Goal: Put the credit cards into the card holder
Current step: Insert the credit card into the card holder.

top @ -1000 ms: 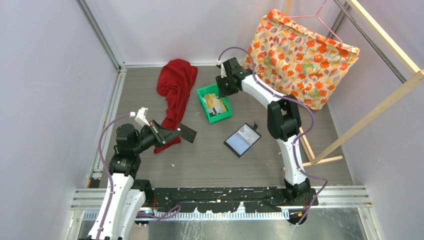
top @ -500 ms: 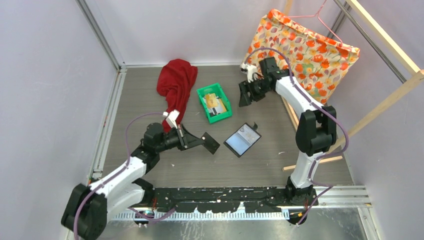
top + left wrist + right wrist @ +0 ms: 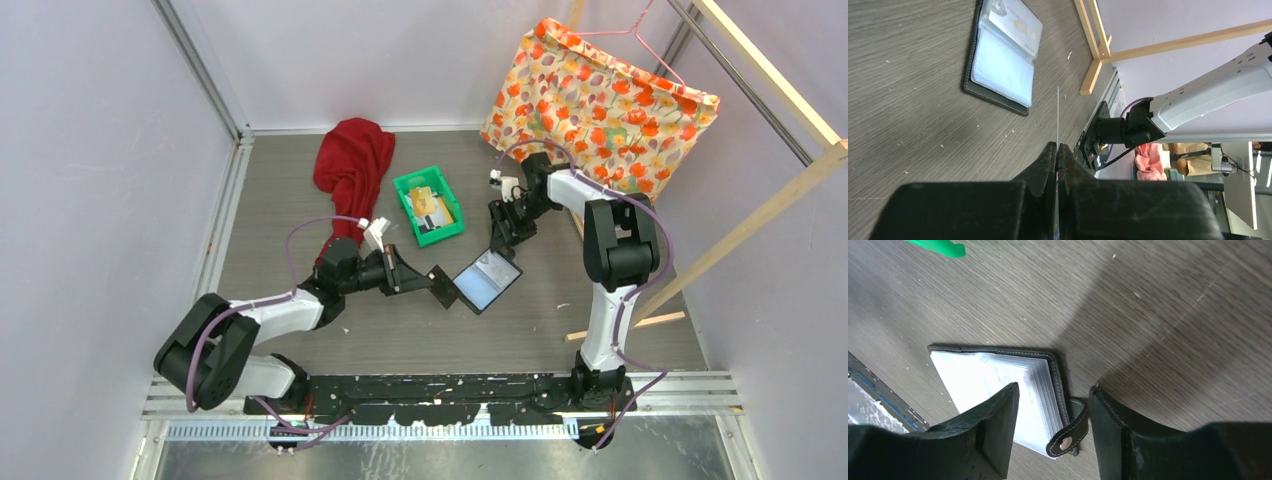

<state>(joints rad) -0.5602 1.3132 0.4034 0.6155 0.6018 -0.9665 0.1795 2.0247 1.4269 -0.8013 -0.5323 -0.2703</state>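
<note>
The left gripper (image 3: 424, 279) has its fingers (image 3: 1048, 159) pressed together on one end of a thin flat dark-grey credit card (image 3: 443, 287). The card juts out ahead of them and shows from the left wrist only as a hairline edge. With so little of it pinched, I judge it could pivot or slip back once its front edge meets resistance.

Just beside the card's far corner, the small black folding card holder with pale glossy pockets (image 3: 487, 280) lies open on the grey wood-grain table (image 3: 560, 320). Its leaves are slick and stacked close, so the card may skate over them rather than enter a slot. The holder is loose and could simply be shoved along.

The right gripper (image 3: 499, 230) hangs over the holder's far end, its fingers (image 3: 993, 415) spread either side of the black snap tab (image 3: 1068, 436); I cannot tell whether they touch it. If it presses on the leaves it could pinch the pockets closed, and the two grippers are near enough to knock together.

The crumpled red cloth (image 3: 352, 170) lies well apart at the left rear. The green plastic bin (image 3: 411, 184) beside it holds more cards (image 3: 432, 208), yellow-orange and grey. The orange floral fabric bag (image 3: 600, 110) and pale wooden frame (image 3: 760, 210) stand to the right. None of these blocks the short gap between card and holder
</note>
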